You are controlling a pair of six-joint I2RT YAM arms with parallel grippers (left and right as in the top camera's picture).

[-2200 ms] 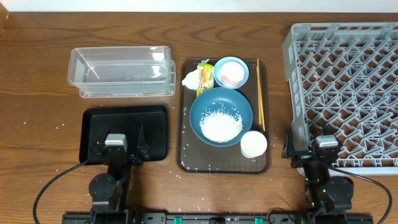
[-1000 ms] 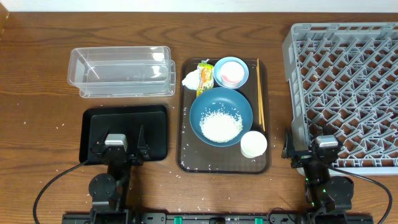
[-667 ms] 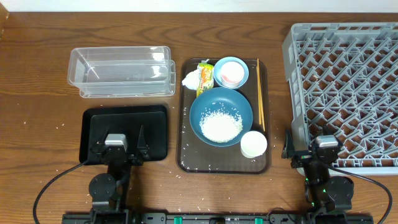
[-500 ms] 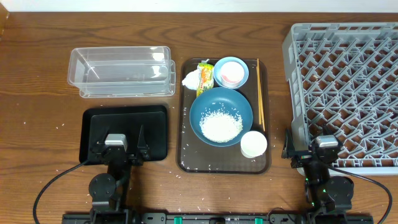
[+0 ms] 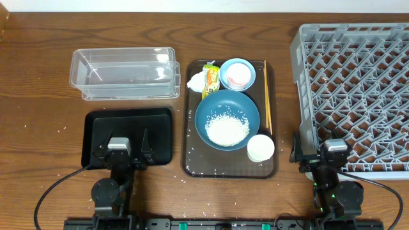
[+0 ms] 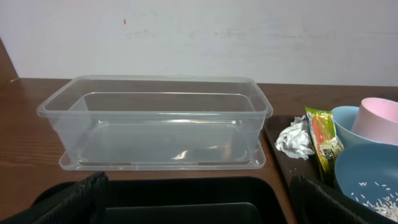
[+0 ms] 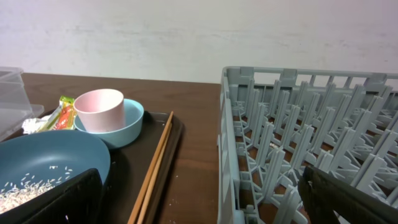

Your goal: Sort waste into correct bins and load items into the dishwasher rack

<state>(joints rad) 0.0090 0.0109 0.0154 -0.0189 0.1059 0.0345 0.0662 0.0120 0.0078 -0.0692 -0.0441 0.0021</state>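
Observation:
On the brown serving tray (image 5: 189,167) lie a crumpled tissue (image 5: 195,81), a yellow-green wrapper (image 5: 209,80), a small light-blue bowl (image 5: 237,74) with pink inside, a large blue bowl (image 5: 208,112) holding rice (image 5: 227,131), a white cup (image 5: 261,147) and chopsticks (image 5: 267,96). The clear tub (image 5: 121,73) stands at the back left, with the black tray (image 5: 128,124) in front of it. The grey rack (image 5: 358,96) fills the right. My left gripper (image 5: 121,148) is open and empty over the black tray (image 6: 186,199). My right gripper (image 5: 321,152) is open and empty at the rack's near left corner (image 7: 311,143).
Loose rice grains are scattered on the wooden table and on the serving tray floor. A white wall runs behind the table. The rack's tall rim stands right of the chopsticks (image 7: 155,168).

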